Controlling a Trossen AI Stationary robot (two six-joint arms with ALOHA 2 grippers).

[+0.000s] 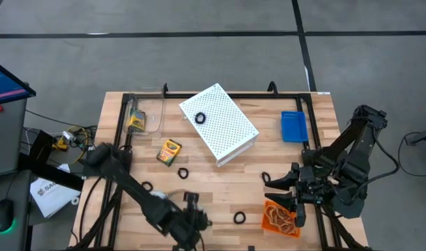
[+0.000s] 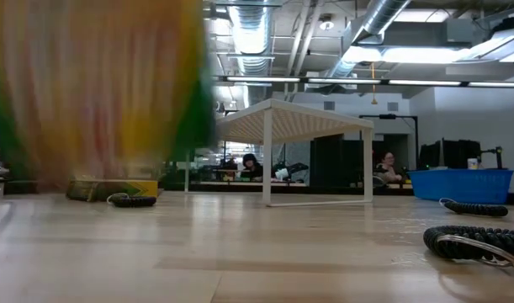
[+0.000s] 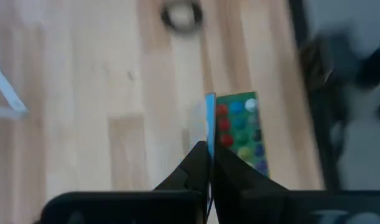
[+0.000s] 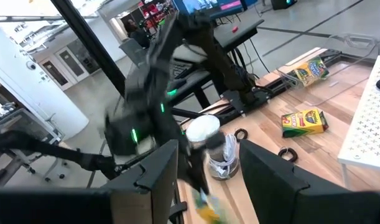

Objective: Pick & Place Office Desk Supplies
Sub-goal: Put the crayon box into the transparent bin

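The left fingers (image 3: 208, 146) are pressed together on a thin blue edge. It looks like the flap or side of a crayon box (image 3: 239, 130), whose green face with coloured dots shows just beyond the tips. In the high view this gripper sits at the near edge of the surface (image 1: 219, 183), left of centre. In the low view a yellow-and-green blur fills the left side, probably the same box close to the lens. It is off the wood.

I judge the step to be the carry: the grip is made and the carry has begun. The hold is narrow, so the move should be slow and straight, and the box could pivot or slip. The likely drop spot, the clear tray, lies to the left, so the move must pass left of the white box (image 1: 219, 124).

The right fingers (image 1: 279, 187) wait spread and empty beside the tray. A second crayon box (image 1: 169, 151) and a ring (image 1: 183, 172) lie unpicked.
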